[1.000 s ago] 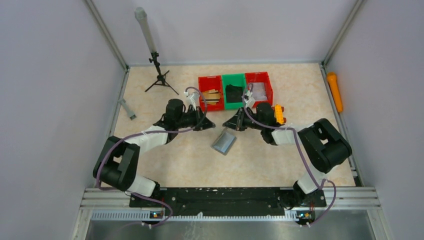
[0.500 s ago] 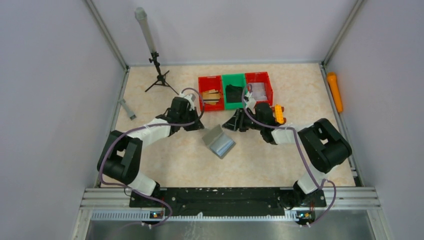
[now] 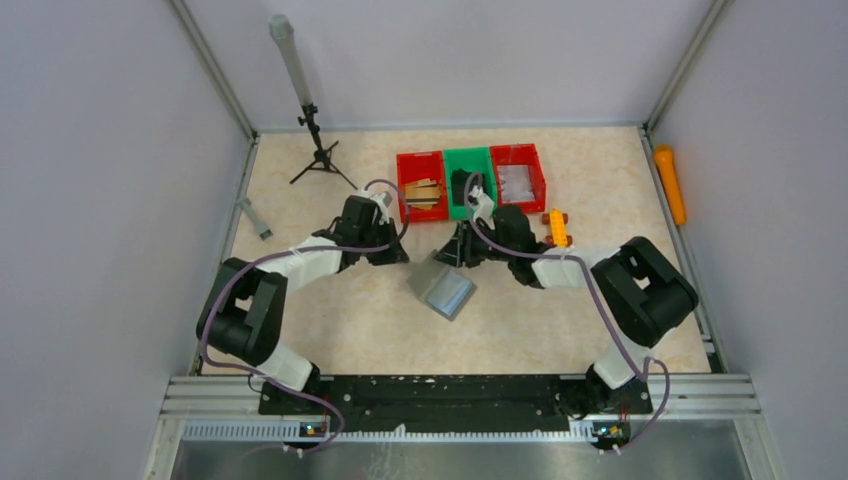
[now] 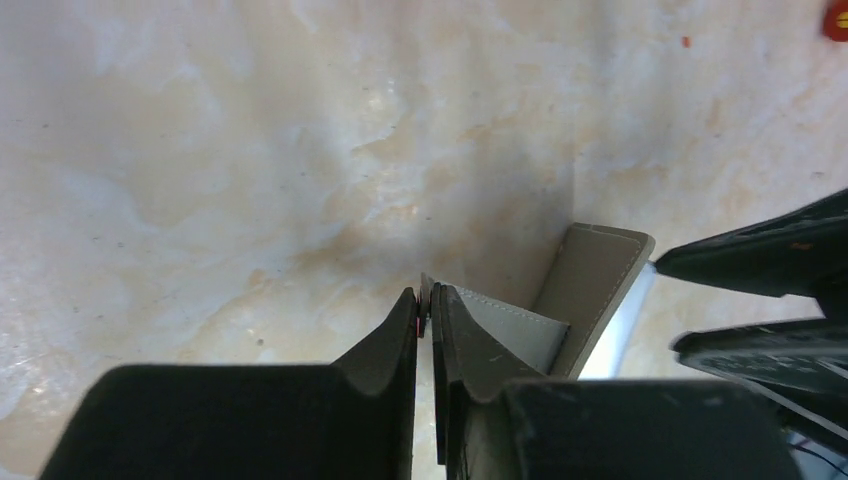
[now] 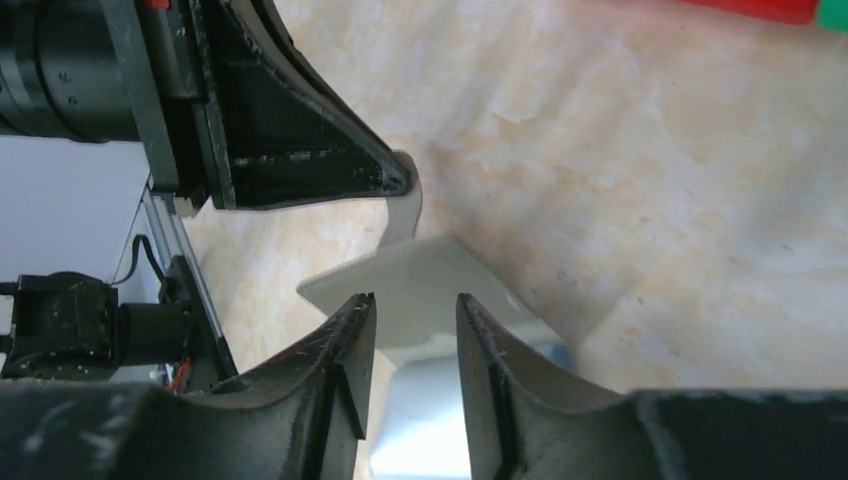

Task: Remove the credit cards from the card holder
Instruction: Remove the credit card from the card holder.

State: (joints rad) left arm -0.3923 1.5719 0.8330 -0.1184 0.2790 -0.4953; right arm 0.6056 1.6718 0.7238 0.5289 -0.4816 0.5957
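Note:
The grey card holder (image 3: 441, 287) lies open on the table between my grippers, its shiny silvery-blue inside (image 3: 450, 293) facing up. My left gripper (image 3: 404, 256) is shut on the small tab (image 5: 404, 212) at the edge of the lifted grey flap (image 4: 592, 290) and holds that flap up; its closed tips show in the left wrist view (image 4: 428, 303). My right gripper (image 3: 448, 256) is open and empty, its jaws (image 5: 411, 312) hovering just over the flap's far edge (image 5: 425, 275), above the shiny pocket (image 5: 435, 420). No credit card is distinguishable in the holder; gold-coloured cards lie in the left red bin.
Three bins stand at the back: red (image 3: 421, 187), green (image 3: 467, 180) holding a black boxy object, red (image 3: 520, 177). An orange toy (image 3: 558, 227) lies beside the right arm. An orange cylinder (image 3: 669, 184) lies far right, a tripod (image 3: 318, 150) back left.
My left gripper pulled the tab leftward and swung the holder's flap open. My right gripper then moved left, up to the open holder.

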